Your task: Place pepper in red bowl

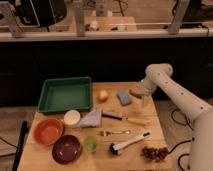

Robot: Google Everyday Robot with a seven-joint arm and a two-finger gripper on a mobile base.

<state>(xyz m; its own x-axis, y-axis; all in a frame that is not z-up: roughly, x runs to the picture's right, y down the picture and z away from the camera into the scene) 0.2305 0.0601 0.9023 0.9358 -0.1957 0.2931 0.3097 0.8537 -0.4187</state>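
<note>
The slim green pepper (135, 92) lies on the wooden table (155, 127) near its far right edge, just right of the blue sponge (123, 97). My gripper (143, 98) hangs from the white arm (172, 95) and sits right at the pepper's right end, low over the table. The red bowl (48, 131) stands empty at the front left, far from the gripper.
A green tray (65, 95) is at the back left. A yellow-orange fruit (103, 95), white small bowl (72, 117), grey cloth (91, 119), knife (122, 118), fork (114, 133), brush (129, 142), grapes (154, 152), green cup (90, 144) and dark bowl (66, 148) lie around.
</note>
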